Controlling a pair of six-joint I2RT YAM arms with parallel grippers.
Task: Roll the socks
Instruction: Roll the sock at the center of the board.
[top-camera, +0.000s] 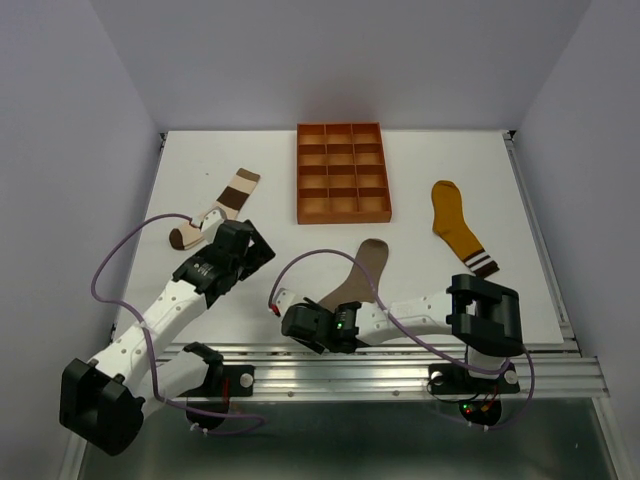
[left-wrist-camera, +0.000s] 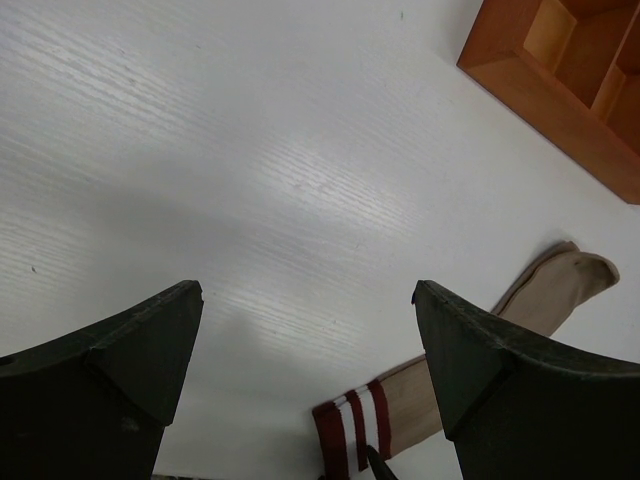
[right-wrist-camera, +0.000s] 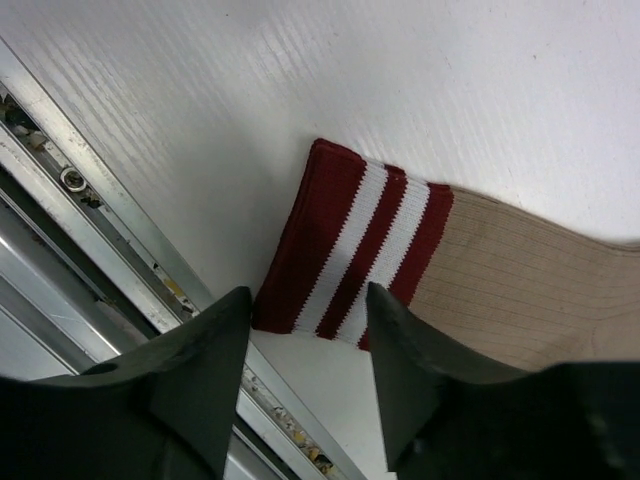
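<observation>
Top view: orange compartment tray (top-camera: 340, 172) at far centre of the tabletop (top-camera: 520, 290). Brown-cream-white sock (top-camera: 215, 210) near the left edge. Mustard sock (top-camera: 458, 228) near the right edge, dark striped cuff toward the near edge. Taupe sock (top-camera: 358, 275) centre, running to the near edge; bare tabletop on both its sides. Left gripper (top-camera: 255, 245) between the colour-blocked sock and the taupe one. Right gripper (top-camera: 283, 303) at the near edge.

Left wrist: left gripper (left-wrist-camera: 305, 300) spread wide over bare tabletop, nothing between the fingers (left-wrist-camera: 120, 370). Taupe sock (left-wrist-camera: 545, 295) lies beside it, tray corner (left-wrist-camera: 540, 75) beyond.

Right wrist: right gripper (right-wrist-camera: 308, 290) partly spread over the maroon-and-white cuff (right-wrist-camera: 350, 250), just beside the metal edge rail (right-wrist-camera: 100, 230); no pinch visible.
</observation>
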